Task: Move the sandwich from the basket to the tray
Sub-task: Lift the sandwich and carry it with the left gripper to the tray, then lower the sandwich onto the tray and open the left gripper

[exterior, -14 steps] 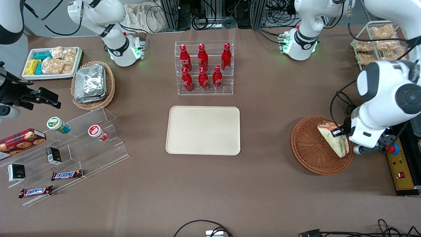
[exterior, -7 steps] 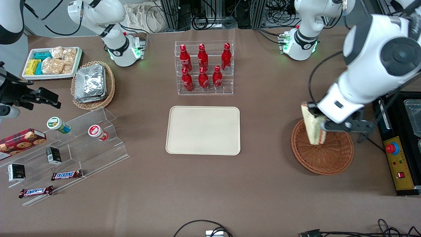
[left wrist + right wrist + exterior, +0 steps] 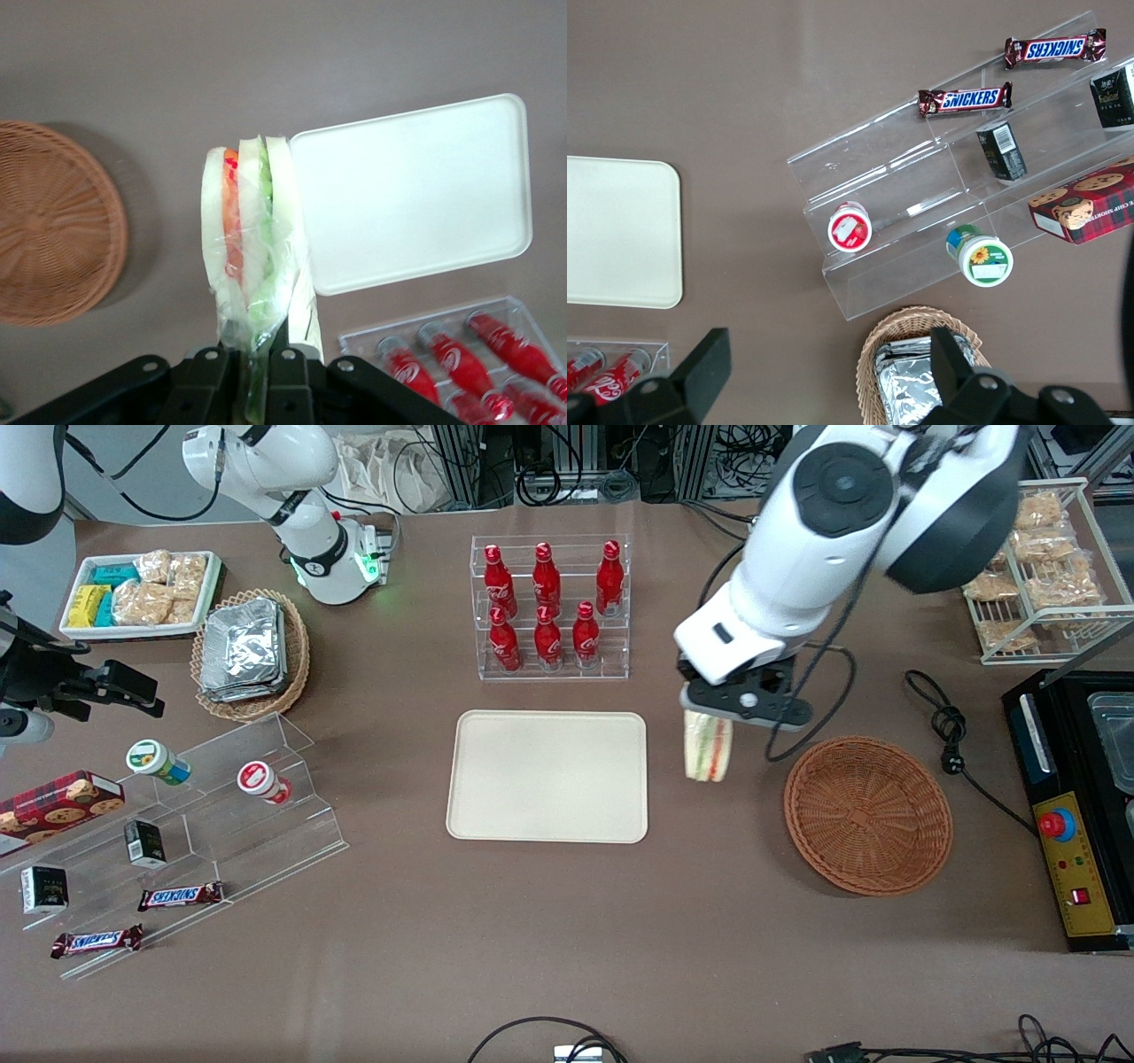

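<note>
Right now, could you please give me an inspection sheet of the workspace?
Surface: brown table.
Job's things: sandwich wrapped in clear film, hanging in the air between basket and tray; nothing seen in the basket or on the tray.
Clutter: rack of red bottles; clear stepped stand with snacks; oval basket of foil packs; wire rack of bagged snacks.
Grippers: gripper shut on the sandwich's edge.
Cables: black cable on the table beside the basket.
Surroundings: black control box at the working arm's end.
</note>
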Robot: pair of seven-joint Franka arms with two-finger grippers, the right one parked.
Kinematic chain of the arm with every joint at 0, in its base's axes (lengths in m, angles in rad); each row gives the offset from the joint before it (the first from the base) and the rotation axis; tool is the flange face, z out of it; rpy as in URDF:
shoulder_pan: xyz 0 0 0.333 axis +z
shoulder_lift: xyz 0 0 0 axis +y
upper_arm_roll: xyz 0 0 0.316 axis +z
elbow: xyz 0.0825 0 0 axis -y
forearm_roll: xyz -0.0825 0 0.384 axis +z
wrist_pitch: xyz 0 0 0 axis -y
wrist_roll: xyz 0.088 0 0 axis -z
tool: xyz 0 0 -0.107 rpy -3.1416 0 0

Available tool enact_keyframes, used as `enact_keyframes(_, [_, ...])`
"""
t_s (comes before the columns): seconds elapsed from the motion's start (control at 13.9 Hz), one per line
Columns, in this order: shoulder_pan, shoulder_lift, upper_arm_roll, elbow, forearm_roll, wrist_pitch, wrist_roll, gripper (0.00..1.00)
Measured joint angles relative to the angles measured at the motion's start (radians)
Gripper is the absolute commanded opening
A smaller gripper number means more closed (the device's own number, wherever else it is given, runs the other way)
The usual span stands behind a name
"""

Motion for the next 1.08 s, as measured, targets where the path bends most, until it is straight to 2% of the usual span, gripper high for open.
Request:
enact_keyframes(0.36, [-0.112, 0.163, -0.042, -0.025, 0.165, 0.116, -0.209, 0.00])
enact_keyframes(0.5, [-0.145, 0.223, -0.046, -0.040, 0.205, 0.196, -0.270, 0.00])
enact_keyframes(0.72, [-0.157, 0.292, -0.046, -0.092, 0.290, 0.298, -0.302, 0.00])
enact_keyframes(1.08, [-0.173, 0.382, -0.046, -0.147, 0.389, 0.426, -0.367, 0.00])
